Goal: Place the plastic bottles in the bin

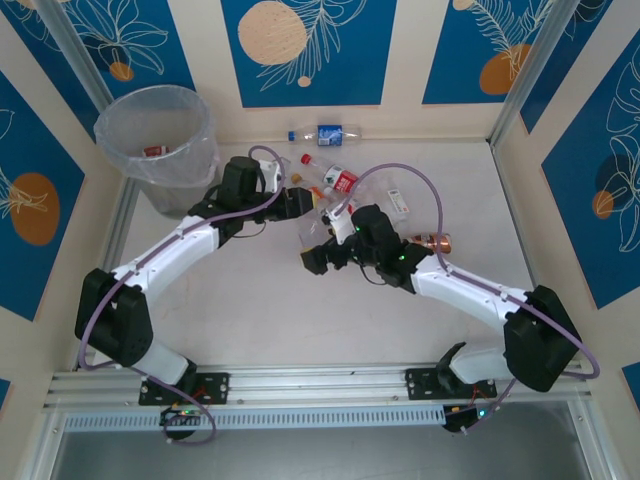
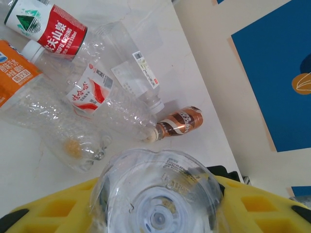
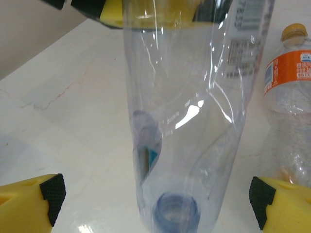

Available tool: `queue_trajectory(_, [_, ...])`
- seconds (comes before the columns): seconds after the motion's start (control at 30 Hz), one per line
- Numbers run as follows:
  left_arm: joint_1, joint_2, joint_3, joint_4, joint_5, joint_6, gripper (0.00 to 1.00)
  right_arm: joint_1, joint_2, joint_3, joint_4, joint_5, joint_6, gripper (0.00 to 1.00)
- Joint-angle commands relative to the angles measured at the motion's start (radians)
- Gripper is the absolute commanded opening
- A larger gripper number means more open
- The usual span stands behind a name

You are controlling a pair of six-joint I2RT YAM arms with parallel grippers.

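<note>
My left gripper is shut on the base end of a clear plastic bottle. The same bottle stretches toward my right gripper, which stands open with the bottle's blue cap end between its fingers, not touching them. Several other bottles lie on the table beyond: a red-labelled one, an orange-labelled one, a crushed one with a red-and-white label and a small brown one. The grey bin stands at the back left.
A blue-labelled bottle lies by the back wall. The bin holds a red-labelled item. Metal corner posts and patterned walls enclose the table. Purple cables loop over both arms.
</note>
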Motion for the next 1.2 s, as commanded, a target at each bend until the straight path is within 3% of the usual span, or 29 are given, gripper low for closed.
queue_trajectory(0.0, [0.002,-0.019,0.042,-0.026,-0.016,0.032,0.41,-0.003,-0.059,-0.030,-0.032,-0.029,0.007,0.99])
queue_trajectory(0.33, [0.025,-0.014,0.100,-0.083,-0.046,0.076,0.41,-0.033,-0.160,-0.042,-0.087,0.100,0.172,0.99])
queue_trajectory(0.47, [0.054,-0.028,0.152,-0.127,-0.105,0.112,0.41,-0.055,-0.171,-0.047,-0.090,0.153,0.262,0.99])
queue_trajectory(0.7, [0.124,-0.004,0.316,-0.256,-0.225,0.182,0.40,-0.087,-0.181,-0.052,-0.084,0.147,0.332,0.99])
queue_trajectory(1.17, [0.303,0.051,0.620,-0.322,-0.228,0.255,0.42,-0.104,-0.187,-0.065,-0.061,0.136,0.362,0.99])
